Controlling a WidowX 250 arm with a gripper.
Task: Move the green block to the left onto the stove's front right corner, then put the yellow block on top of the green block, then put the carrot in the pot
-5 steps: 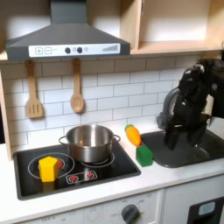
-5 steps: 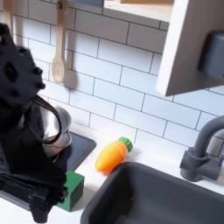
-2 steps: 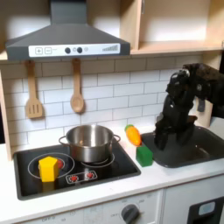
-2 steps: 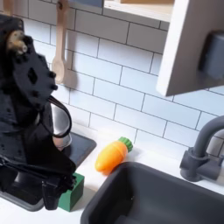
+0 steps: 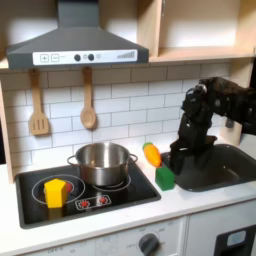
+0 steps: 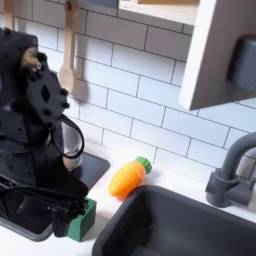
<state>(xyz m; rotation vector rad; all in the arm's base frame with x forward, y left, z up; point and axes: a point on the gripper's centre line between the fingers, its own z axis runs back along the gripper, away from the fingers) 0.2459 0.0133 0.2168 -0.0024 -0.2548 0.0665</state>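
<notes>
Hovering beside the small green block (image 5: pixel 164 178), the black claw (image 5: pixel 176 160) hangs with its jaws apart, gripping nothing I can make out. That block sits on the white counter (image 5: pixel 130 215) beside the flat black stove (image 5: pixel 120 192). A stubby orange carrot (image 6: pixel 129 177) lies behind it. A yellow block (image 5: pixel 56 192) rests on the stove near the shiny steel pot (image 5: pixel 101 163).

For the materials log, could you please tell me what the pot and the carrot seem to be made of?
The round two-handled pot looks like polished steel: grey, with bright reflections. The stubby orange carrot with green tip seems smooth moulded plastic, uniformly coloured and softly shiny.
</notes>
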